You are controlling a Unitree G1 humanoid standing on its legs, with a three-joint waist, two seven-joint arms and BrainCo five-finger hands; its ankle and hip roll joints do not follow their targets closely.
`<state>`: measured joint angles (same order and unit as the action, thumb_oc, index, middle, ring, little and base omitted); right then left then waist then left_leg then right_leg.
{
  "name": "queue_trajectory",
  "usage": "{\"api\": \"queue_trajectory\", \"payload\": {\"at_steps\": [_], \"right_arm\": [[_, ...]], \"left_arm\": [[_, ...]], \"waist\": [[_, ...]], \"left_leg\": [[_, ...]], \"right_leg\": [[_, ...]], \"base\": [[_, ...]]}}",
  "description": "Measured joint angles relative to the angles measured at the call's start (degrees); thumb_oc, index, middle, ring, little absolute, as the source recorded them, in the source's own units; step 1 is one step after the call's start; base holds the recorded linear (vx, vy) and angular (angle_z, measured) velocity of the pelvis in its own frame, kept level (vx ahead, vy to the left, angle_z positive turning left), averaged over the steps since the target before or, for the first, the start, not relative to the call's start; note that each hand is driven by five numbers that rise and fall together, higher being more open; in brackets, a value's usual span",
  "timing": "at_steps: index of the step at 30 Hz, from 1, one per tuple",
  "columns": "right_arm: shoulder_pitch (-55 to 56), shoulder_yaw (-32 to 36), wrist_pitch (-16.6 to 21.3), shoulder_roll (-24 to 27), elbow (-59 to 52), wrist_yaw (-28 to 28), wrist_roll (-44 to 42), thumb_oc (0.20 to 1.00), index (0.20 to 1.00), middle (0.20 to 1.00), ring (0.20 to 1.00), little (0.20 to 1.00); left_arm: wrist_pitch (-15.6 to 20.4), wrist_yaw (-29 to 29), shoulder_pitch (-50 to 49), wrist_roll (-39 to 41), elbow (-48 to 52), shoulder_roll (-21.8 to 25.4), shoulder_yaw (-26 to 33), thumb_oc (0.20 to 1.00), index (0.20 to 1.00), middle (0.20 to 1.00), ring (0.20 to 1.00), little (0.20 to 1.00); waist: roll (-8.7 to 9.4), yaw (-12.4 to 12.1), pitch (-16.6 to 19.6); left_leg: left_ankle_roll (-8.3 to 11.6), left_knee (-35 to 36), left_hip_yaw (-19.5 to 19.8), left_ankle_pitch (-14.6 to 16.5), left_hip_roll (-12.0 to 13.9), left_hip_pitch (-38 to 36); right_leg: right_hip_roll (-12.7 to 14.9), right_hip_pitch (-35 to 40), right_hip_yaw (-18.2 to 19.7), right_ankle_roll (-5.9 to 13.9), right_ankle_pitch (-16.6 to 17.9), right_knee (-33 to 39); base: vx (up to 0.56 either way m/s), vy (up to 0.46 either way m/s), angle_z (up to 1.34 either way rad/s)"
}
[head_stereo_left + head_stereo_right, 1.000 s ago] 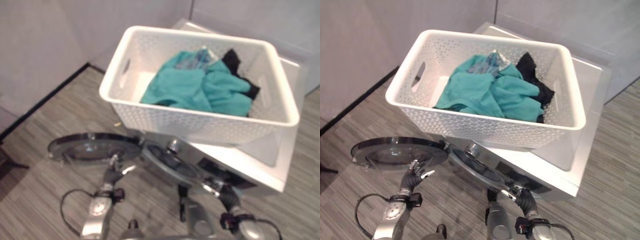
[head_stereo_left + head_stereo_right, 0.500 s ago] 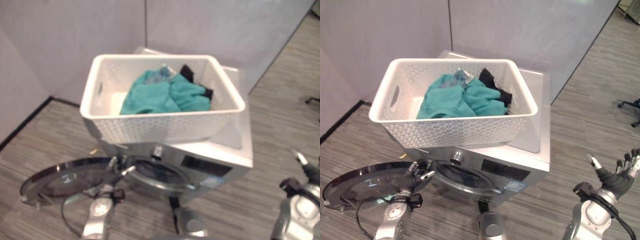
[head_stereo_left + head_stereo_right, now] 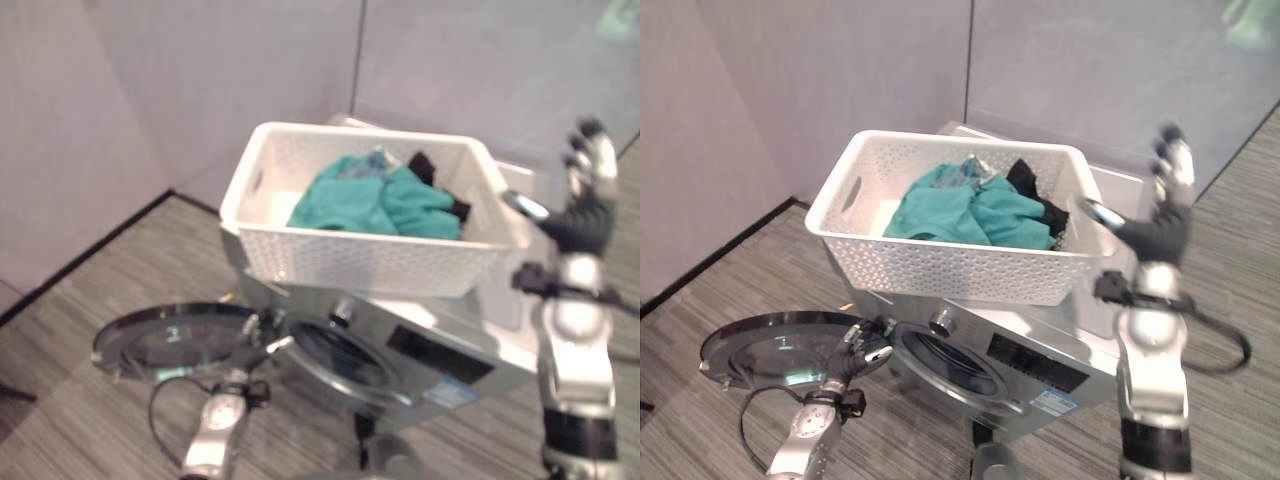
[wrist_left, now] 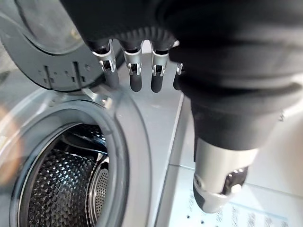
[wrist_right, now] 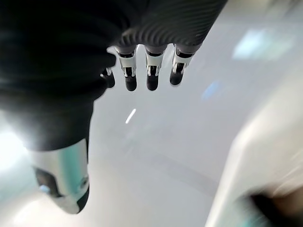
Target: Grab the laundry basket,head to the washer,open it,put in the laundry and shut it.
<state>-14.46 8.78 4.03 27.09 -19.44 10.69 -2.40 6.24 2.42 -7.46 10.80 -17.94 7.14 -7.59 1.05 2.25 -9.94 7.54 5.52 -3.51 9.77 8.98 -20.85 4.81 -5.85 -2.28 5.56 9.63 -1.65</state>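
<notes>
White laundry basket (image 3: 950, 262) sitting on the washer (image 3: 1040, 355), teal and black laundry (image 3: 975, 210) lying inside. Washer door (image 3: 780, 350) hanging open. Left hand (image 3: 862, 352) by the door's hinge side, right hand (image 3: 1160, 215) raised beside the basket, both with fingers straight, holding nothing.

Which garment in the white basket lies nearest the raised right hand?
The black garment, at the basket's end nearest the right hand; the teal cloth fills the middle.

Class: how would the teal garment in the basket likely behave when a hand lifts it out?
The teal garment lies crumpled, so it is probably floppy and would drape. It likely weighs little. It may drag the black cloth beside it.
</notes>
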Motion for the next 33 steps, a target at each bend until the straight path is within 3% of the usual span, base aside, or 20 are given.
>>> {"api": "queue_trajectory", "payload": {"at_steps": [3,6,8,11,12,16,19,24,33], "right_arm": [[-5.2,-2.5,-0.2,1.7,0.5,-0.1,-0.5,1.000,1.000,1.000,1.000,1.000],[-11.1,-6.4,-0.1,6.7,2.0,0.1,-2.5,1.000,1.000,1.000,1.000,1.000],[-14.6,-10.6,-0.2,14.5,6.8,-0.1,-3.6,1.000,1.000,1.000,1.000,1.000],[-16.9,-13.5,-0.9,20.3,13.0,-0.6,-5.1,1.000,1.000,1.000,1.000,1.000],[-18.2,-16.3,-1.2,24.5,16.1,-1.5,-5.6,1.000,1.000,1.000,1.000,1.000],[-17.3,-17.9,-2.5,28.7,17.9,-3.2,-6.6,1.000,1.000,1.000,1.000,1.000],[-7.4,-14.5,-2.4,36.9,15.2,-5.3,-6.7,1.000,1.000,1.000,1.000,1.000],[-5.6,-12.0,-2.4,38.1,16.1,-5.7,-7.1,1.000,1.000,1.000,1.000,1.000],[-25.9,-30.9,-1.7,39.8,22.3,-6.6,-9.6,1.000,1.000,1.000,1.000,1.000]], "left_arm": [[-0.1,0.0,0.1,0.0,-0.3,0.1,-0.5,1.000,1.000,1.000,1.000,1.000],[-0.4,0.0,0.1,0.1,-1.3,0.1,-0.6,1.000,1.000,1.000,1.000,1.000],[-0.4,0.0,0.2,0.1,-1.3,0.1,-0.5,1.000,1.000,1.000,1.000,1.000],[-0.5,-0.1,0.1,0.3,-1.3,0.6,-0.1,1.000,1.000,1.000,1.000,1.000],[-0.5,-0.2,0.1,0.5,-1.2,0.5,0.2,1.000,1.000,1.000,1.000,1.000],[-0.6,-0.3,-0.1,0.6,-1.2,0.7,1.5,1.000,1.000,1.000,1.000,1.000],[-0.7,-0.5,-0.7,0.6,-0.8,0.7,2.1,1.000,1.000,1.000,1.000,1.000],[-0.8,-0.6,-1.4,0.6,-0.8,1.1,2.1,1.000,1.000,1.000,1.000,1.000],[-0.8,-1.6,-1.2,0.6,-0.6,0.7,1.6,1.000,1.000,1.000,1.000,1.000]], "waist": [[0.50,-1.1,-0.4],[0.82,-2.2,-0.5],[1.22,-2.2,-0.5],[2.12,-1.8,-0.5],[2.21,-1.7,-0.6],[2.43,-1.3,-0.8],[2.52,-1.1,-0.8],[2.53,1.3,-0.8],[2.62,0.4,-0.7]], "left_leg": [[0.14,-0.1,1.1,-0.1,0.3,0.8],[0.15,0.1,1.2,-0.1,0.7,0.8],[0.15,0.1,1.3,-0.1,0.4,0.8],[0.12,0.1,1.2,0.0,0.4,0.8],[0.09,0.1,1.2,0.0,0.3,0.9],[0.09,0.1,1.2,0.0,0.4,0.9],[0.08,0.1,2.1,0.0,0.5,1.3],[0.03,0.1,1.9,0.0,0.5,1.2],[0.04,0.1,1.6,0.0,0.6,0.9]], "right_leg": [[0.0,-0.2,-0.9,-0.28,0.0,0.0],[-0.1,0.0,-1.6,-0.45,0.1,-0.1],[0.1,0.0,-1.7,-0.44,0.1,-0.1],[0.2,-0.1,-1.8,-0.40,0.1,-0.1],[0.2,-0.1,-1.8,-0.36,0.1,-0.1],[0.1,-0.1,-1.8,-0.35,0.1,0.0],[0.3,-0.1,-2.4,-0.22,-0.2,-0.1],[0.2,-0.2,-2.2,0.04,-0.5,-0.1],[0.1,0.0,-2.2,-0.14,-0.4,-0.1]], "base": [[0.02,-0.026,0.18],[0.01,-0.015,0.05],[0.00,0.000,0.00],[0.00,0.000,0.00],[0.00,0.000,0.00],[0.00,0.000,0.00],[-0.02,0.000,0.10],[-0.02,0.005,-0.03],[0.00,0.004,-0.01]]}}
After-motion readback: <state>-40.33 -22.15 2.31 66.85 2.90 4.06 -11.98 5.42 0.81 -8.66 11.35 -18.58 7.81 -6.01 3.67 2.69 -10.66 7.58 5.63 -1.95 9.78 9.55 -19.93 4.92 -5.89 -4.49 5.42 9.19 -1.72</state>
